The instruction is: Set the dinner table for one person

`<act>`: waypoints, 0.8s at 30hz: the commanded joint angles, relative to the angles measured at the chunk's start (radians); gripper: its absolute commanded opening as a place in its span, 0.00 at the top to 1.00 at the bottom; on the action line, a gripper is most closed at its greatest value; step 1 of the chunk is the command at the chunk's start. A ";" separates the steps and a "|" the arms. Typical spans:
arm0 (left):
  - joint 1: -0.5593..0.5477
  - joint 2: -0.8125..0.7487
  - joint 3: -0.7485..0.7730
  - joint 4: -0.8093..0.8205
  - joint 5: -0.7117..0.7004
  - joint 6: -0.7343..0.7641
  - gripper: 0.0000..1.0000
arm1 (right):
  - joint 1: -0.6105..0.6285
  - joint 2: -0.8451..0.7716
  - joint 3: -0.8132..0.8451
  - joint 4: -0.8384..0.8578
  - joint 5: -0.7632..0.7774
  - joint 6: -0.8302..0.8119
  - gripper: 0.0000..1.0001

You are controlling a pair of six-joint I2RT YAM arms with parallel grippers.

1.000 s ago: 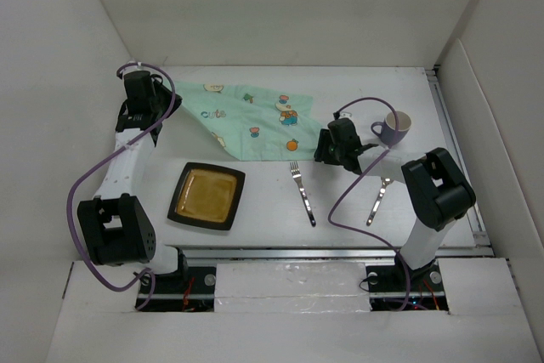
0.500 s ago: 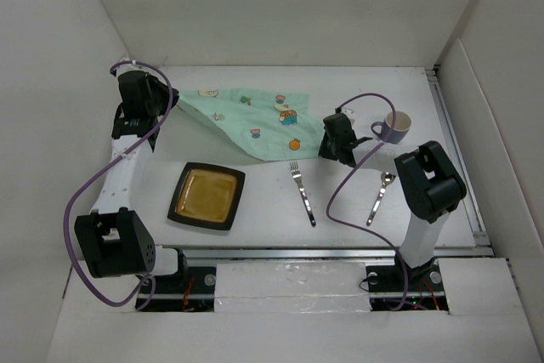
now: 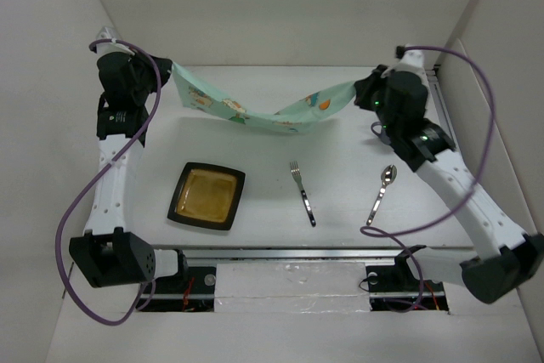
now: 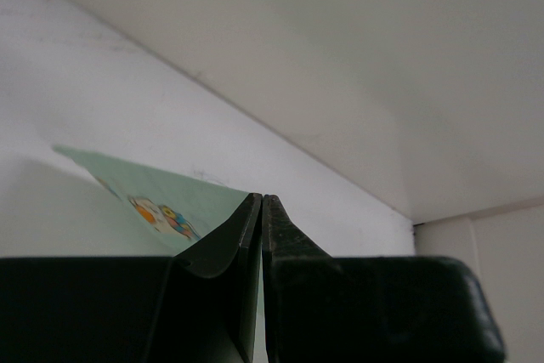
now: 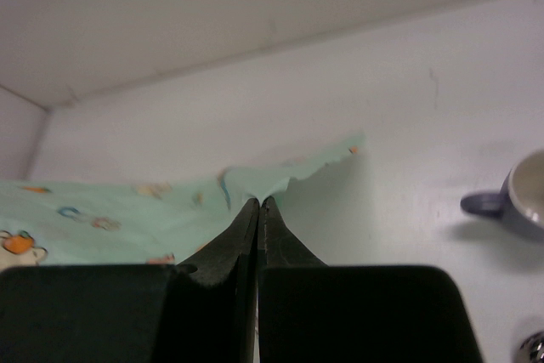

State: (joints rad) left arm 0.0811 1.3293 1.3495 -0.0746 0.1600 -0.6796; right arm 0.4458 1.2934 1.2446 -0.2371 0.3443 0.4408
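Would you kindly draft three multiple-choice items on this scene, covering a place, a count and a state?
1. Where is the plate?
A. left of the fork
B. right of the spoon
C. under the mug

2. How many pieces of cutlery lie on the dinner table?
A. one
B. two
C. four

3. How is the placemat?
A. flat under the plate
B. folded beside the mug
C. held between both grippers

Answers:
1 A: the fork lies to its right.
2 B: fork and spoon only.
3 C: the left gripper and right gripper each pinch a corner.
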 commanded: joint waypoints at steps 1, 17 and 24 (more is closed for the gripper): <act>0.006 -0.140 0.118 0.068 0.021 -0.029 1.00 | -0.013 -0.169 0.123 -0.076 0.044 -0.117 1.00; 0.006 -0.193 -0.012 0.162 -0.030 -0.028 1.00 | -0.239 -0.087 0.294 -0.142 -0.177 -0.191 1.00; 0.006 0.049 0.092 0.154 -0.042 -0.002 1.00 | -0.297 0.202 0.473 -0.077 -0.336 -0.182 1.00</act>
State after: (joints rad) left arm 0.0807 1.3327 1.3659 0.0608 0.1268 -0.6968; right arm 0.1635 1.4590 1.5906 -0.3710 0.0998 0.2729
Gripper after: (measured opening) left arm 0.006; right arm 0.012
